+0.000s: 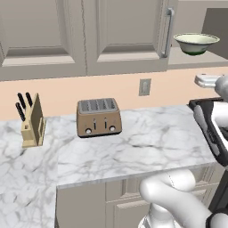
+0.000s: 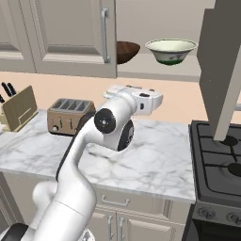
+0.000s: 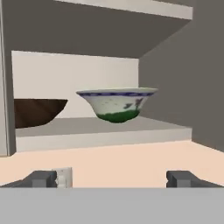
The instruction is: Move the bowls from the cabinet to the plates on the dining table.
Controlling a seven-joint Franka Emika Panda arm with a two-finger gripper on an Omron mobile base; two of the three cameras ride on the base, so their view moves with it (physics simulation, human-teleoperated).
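Far left on the white grey-veined marble desk point(image 1: 133, 147): pale wooden knife block point(image 1: 33, 127) with black handles, near the back edge. Right of it, copper-brown four-slot toaster point(image 1: 99, 117), also toward the back edge, well apart from the block. Above, grey-beige wall cabinet point(image 1: 111, 35) with recessed-panel doors and a long metal bar handle point(image 1: 168, 31); right-hand door point(image 2: 221, 70) swung open, shelf point(image 3: 96, 131) exposed. On the shelf, left: wide dark brown wood-grain bowl point(image 2: 127, 51), partly hidden behind the closed door. Just beside it, right, apart from it: smaller glossy pale green-cream bowl point(image 2: 171, 50) with a green foot, upright, near the shelf's front edge. Below the shelf, white arm reaching up from the desk's front edge. Claw point(image 3: 112, 178) level with the peach wall under the shelf, fingers point(image 3: 43, 178) spread wide apart, nothing between them, short of the pale bowl. Far right: black gas hob point(image 2: 219, 160) at the desk's right edge.
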